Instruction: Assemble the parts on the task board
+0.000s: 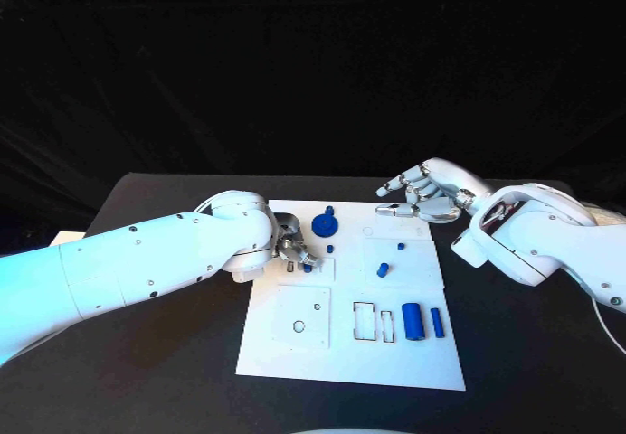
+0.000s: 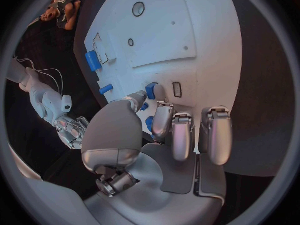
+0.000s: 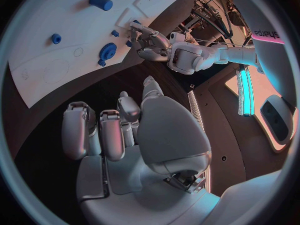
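You're pinching small blue part (image 2: 150,90) in left hand (image 1: 289,246) over task board (image 1: 327,362), probably seating it. Right hand (image 1: 424,194) hovering spread beyond board's far edge, staying clear.

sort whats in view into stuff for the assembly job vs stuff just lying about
For the job: task board; blue gear; large blue cylinder; slim blue bar; small blue peg; blue part at the left hand; right hand.

Lying about: only the black table.
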Controlling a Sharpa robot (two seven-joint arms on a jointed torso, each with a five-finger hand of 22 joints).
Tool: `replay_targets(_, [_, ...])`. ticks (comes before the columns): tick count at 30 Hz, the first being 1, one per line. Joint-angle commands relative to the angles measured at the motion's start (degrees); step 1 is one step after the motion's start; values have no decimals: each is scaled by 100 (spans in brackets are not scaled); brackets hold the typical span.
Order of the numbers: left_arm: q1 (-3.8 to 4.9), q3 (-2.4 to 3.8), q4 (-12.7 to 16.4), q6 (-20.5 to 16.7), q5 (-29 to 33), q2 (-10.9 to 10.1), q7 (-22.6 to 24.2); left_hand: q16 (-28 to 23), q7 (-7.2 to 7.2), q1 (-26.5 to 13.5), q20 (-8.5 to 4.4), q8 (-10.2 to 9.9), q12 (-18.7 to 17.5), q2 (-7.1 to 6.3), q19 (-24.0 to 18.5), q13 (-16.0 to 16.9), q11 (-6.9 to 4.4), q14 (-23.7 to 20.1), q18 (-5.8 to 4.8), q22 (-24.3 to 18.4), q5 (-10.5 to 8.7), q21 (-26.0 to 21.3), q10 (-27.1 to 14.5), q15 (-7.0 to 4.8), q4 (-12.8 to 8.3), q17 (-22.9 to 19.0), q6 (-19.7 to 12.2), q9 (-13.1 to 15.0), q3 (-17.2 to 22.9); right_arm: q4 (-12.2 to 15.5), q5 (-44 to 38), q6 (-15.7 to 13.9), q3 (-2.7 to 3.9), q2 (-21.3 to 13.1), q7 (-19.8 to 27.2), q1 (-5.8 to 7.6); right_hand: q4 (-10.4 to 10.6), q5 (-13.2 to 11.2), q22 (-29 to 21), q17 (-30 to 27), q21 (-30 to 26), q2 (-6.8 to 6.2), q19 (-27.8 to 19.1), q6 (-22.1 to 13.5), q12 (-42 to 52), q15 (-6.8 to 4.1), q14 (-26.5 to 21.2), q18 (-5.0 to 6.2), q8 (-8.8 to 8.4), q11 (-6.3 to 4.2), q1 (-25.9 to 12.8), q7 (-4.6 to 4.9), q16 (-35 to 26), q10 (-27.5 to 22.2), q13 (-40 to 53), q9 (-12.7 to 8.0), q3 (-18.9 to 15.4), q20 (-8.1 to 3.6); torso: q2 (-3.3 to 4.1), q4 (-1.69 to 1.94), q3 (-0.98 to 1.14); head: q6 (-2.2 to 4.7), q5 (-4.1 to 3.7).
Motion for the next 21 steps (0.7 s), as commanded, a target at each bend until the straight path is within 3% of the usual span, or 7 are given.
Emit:
replay_targets(1, [-44,-32,29,146,90,-15,-360,18,-10,-86,-44,31,14,5,546,1,-33,603,-90,1399,-29,34,14,-29,2,1506,49,17,-76,1,-23,10,0,-2,34,-3,-1,31,-6,588,-37,28,-31,40,-32,-47,380,45,-2,-8,-12,6,-33,-43,-5,9,-24,5,1,-3,-2,3,4])
replay_targets(8, [-43,23,194,27,80,-158,-350,18,-22,-225,-59,67,11,30,538,-4,-46,603,-85,1385,-31,21,17,-44,10,1506,26,62,-459,-29,-21,8,0,-11,36,-4,-1,31,-6,588,-37,28,-31,40,-32,-47,380,45,-2,-8,-12,6,-33,-43,-5,9,-24,5,-2,-1,-4,10,-9])
replay_targets(11, [-38,95,292,-41,78,-249,-344,18,-24,-315,-63,77,12,62,535,-5,-47,603,-84,1381,-35,16,15,-46,14,1506,12,77,-654,-46,-18,9,0,-16,34,-5,4,30,-22,568,-49,28,-40,39,-33,-46,374,49,-4,-7,-19,6,-48,-46,-7,9,-33,5,-6,1,-3,21,-12])
replay_targets(15, [-6,242,437,-154,146,-383,-326,18,-18,-430,-64,75,-3,107,526,-20,-43,603,-79,1364,-30,1,1,-45,17,1506,-24,89,-922,-77,-9,11,0,-17,34,-9,4,30,-22,568,-49,28,-40,39,-33,-46,374,49,-4,-7,-19,6,-48,-46,-7,9,-33,5,-9,7,-2,42,-12])
replay_targets(18, [65,325,505,-181,279,-479,-309,18,-7,-469,-61,66,-25,125,506,-42,-34,603,-69,1330,-29,-29,-20,-39,16,1506,-59,93,-1106,-102,-2,14,-1,-10,35,-15,4,30,-22,568,-49,28,-40,39,-33,-46,374,49,-4,-7,-19,6,-48,-46,-7,9,-33,5,-2,6,-2,59,-14])
replay_targets(21, [203,375,447,-37,359,-553,-309,18,20,-450,-44,26,-97,145,463,-114,-8,603,-48,1259,-131,-93,-80,-22,7,1506,-126,81,-1361,-126,5,17,-1,-2,35,-23,8,30,-21,565,-50,29,-40,39,-30,-46,373,49,-4,-7,-24,7,-52,-46,-5,9,-40,6,4,0,-2,65,-13])
